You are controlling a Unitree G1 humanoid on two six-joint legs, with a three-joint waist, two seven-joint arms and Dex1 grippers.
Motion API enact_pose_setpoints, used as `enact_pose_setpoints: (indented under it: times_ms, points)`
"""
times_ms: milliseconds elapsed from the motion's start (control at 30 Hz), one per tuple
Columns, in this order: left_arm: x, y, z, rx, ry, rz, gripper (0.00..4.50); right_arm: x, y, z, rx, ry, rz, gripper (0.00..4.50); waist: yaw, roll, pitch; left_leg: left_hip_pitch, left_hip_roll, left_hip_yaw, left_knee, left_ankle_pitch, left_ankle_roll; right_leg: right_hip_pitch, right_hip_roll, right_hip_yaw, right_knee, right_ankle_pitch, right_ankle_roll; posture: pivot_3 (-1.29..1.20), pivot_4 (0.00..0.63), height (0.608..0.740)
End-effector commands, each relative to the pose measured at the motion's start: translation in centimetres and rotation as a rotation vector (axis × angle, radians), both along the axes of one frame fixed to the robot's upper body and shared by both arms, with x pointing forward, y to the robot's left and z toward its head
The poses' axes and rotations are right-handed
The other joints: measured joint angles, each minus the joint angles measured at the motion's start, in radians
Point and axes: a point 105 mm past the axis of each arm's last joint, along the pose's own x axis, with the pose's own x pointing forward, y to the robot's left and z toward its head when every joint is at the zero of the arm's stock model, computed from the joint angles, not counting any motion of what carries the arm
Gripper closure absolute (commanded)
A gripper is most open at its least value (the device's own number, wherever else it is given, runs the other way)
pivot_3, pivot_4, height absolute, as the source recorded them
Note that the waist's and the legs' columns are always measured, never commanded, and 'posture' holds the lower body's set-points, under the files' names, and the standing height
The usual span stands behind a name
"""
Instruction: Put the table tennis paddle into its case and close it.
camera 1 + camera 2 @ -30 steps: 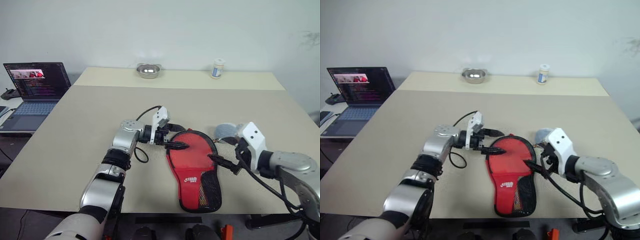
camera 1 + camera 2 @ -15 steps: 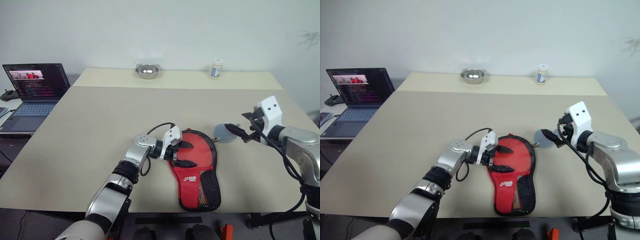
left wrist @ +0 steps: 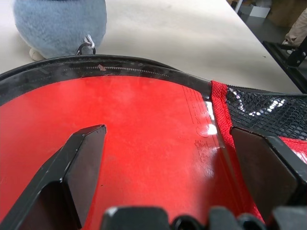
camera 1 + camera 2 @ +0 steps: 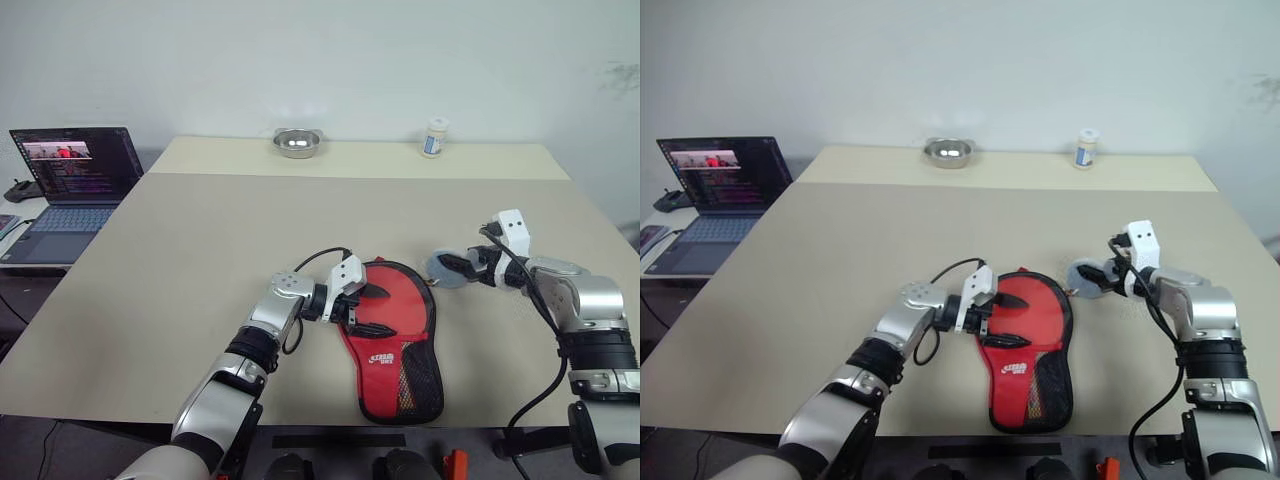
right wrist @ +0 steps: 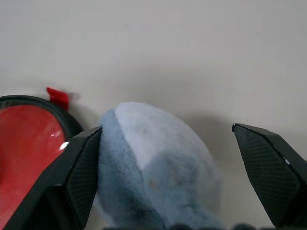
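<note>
The case (image 4: 392, 345) lies flat near the table's front edge, round end away from me and black mesh handle end toward me. The table tennis paddle's red face (image 3: 144, 124) shows through the case's clear panel. My left gripper (image 4: 383, 311) reaches in from the left, open, with both fingers spread just over the round part. A black zipper (image 3: 124, 71) runs along the rim. My right gripper (image 4: 452, 268) is open at a blue-grey fluffy ball (image 5: 153, 153), which lies beside the case's upper right rim. One finger stands on either side of the ball.
An open laptop (image 4: 70, 175) stands on a side table at the left. A metal bowl (image 4: 297, 141) and a small white bottle (image 4: 433, 137) sit at the table's far edge. The table's (image 4: 200, 230) front edge runs just below the case.
My right gripper left the case's right edge, swung out to the right, then came in to the fluffy ball. My left gripper dropped from the rim onto the case's round part.
</note>
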Motion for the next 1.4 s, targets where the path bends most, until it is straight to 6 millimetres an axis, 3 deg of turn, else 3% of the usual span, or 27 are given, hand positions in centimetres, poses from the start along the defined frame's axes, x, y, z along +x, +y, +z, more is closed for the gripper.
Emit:
enact_pose_setpoints:
  times_ms: [33,300,400,467,633,767,900,1067,1400]
  points:
    - [-0.6,0.3,-1.8,0.044,0.053,-0.004,0.00,-0.2,0.3,1.3,0.037,-0.031,0.017,0.60,0.000,0.000,0.000,0.000,0.000,0.000,0.000,0.000,0.000,0.000,0.000,0.000,0.000,0.000,0.000,0.00,0.150,0.740]
    - [-0.8,-0.2,-2.5,0.059,0.058,-0.018,0.00,-1.6,2.2,0.2,0.031,0.008,0.088,3.39,0.000,0.003,-0.002,0.002,0.000,0.000,0.000,0.000,0.000,0.002,0.000,0.000,0.001,0.000,0.000,0.00,0.150,0.740]
    - [-0.9,-0.5,-2.9,0.066,0.062,-0.025,0.00,-2.1,2.6,-0.4,-0.005,0.009,0.099,4.19,0.001,0.003,-0.002,0.005,0.000,0.000,0.000,0.000,0.000,0.004,0.000,0.000,0.000,0.000,0.001,0.00,0.150,0.740]
    - [-0.9,-0.6,-3.2,0.073,0.067,-0.027,0.00,-2.0,2.5,-0.4,-0.050,-0.015,0.090,4.46,0.001,0.003,-0.002,0.009,0.000,0.000,-0.001,0.000,0.000,0.009,0.000,0.000,-0.001,0.000,0.001,0.00,0.150,0.740]
    - [-0.9,-0.8,-4.0,0.081,0.094,-0.015,0.00,-1.8,1.4,1.1,-0.174,-0.090,0.066,4.47,0.007,0.003,-0.003,0.014,0.000,0.000,-0.001,0.000,0.000,0.014,-0.001,0.000,-0.001,-0.003,0.006,0.00,0.150,0.740]
    - [-0.8,-0.8,-4.9,0.099,0.119,0.012,0.00,-3.1,0.1,2.4,-0.242,-0.105,0.078,4.47,0.024,0.004,-0.004,0.014,-0.002,0.000,-0.001,0.000,0.000,0.014,-0.001,0.000,-0.002,-0.003,0.006,0.00,0.150,0.740]
    - [-1.1,-1.2,-5.7,0.107,0.150,0.023,0.00,-6.0,-0.5,1.6,-0.303,-0.041,0.145,4.47,0.036,0.004,-0.008,0.014,-0.002,-0.001,0.000,0.000,0.001,0.015,-0.002,-0.001,-0.002,-0.003,0.006,0.00,0.150,0.740]
    - [-1.6,-1.9,-6.4,0.107,0.187,0.021,0.00,-9.3,0.2,0.9,-0.324,0.010,0.207,4.47,0.042,0.004,-0.013,0.014,-0.002,-0.001,0.000,0.000,0.001,0.016,-0.002,-0.001,-0.003,-0.003,0.006,0.00,0.150,0.740]
    - [-1.9,-1.4,-7.7,0.181,0.176,0.004,0.00,-12.2,0.6,1.4,-0.333,0.045,0.245,4.48,0.048,0.003,-0.023,0.014,-0.003,-0.003,0.000,0.000,0.001,0.017,-0.003,-0.003,-0.005,-0.003,0.006,0.00,0.150,0.740]
